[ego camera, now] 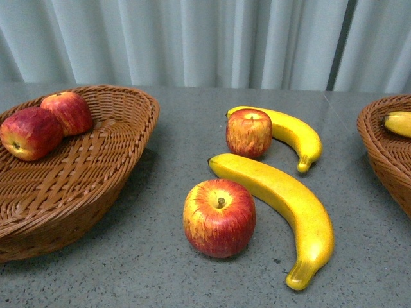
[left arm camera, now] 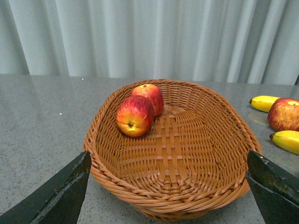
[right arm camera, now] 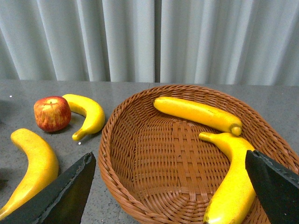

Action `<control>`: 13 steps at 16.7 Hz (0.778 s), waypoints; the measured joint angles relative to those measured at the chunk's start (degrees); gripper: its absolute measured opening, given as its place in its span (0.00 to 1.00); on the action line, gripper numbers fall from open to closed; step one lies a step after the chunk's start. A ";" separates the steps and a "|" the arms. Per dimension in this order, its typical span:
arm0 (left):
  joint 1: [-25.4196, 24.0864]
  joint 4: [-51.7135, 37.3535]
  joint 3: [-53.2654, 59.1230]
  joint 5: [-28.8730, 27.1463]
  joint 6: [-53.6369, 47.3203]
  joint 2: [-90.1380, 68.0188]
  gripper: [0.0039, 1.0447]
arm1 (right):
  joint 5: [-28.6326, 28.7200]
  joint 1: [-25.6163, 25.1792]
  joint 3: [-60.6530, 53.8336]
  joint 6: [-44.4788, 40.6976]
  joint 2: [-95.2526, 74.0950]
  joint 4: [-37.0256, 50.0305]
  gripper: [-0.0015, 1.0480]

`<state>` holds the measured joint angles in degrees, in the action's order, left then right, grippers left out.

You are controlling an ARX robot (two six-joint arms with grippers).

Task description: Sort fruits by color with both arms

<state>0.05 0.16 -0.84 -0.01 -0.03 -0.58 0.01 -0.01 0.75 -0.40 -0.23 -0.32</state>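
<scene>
Jaws: left jaws and right jaws both gaped wide, empty, each facing its own basket | grey tabletop [ego camera: 160, 269], near: glossy red-yellow apple [ego camera: 219, 217] beside long yellow banana [ego camera: 282, 208] | behind: second streaked apple [ego camera: 249, 132] touching shorter curved banana [ego camera: 292, 136] | left woven wicker basket [ego camera: 138, 122] held two red apples [ego camera: 31, 132], right woven wicker basket [right arm camera: 108, 140] two bananas [right arm camera: 196, 113], likely one colour per arm

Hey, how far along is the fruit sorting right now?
Done: two apples in the left basket, two bananas in the right basket. In hand: nothing; left gripper and right gripper are open, empty. Left: the near apple, far apple, long banana and short banana on the table.
</scene>
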 joint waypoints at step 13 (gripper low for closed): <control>0.00 0.00 0.00 0.00 0.00 0.00 0.94 | 0.00 0.00 0.00 0.00 0.00 0.00 0.94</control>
<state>0.05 0.16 -0.84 -0.01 -0.03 -0.58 0.01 -0.01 0.75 -0.40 -0.23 -0.32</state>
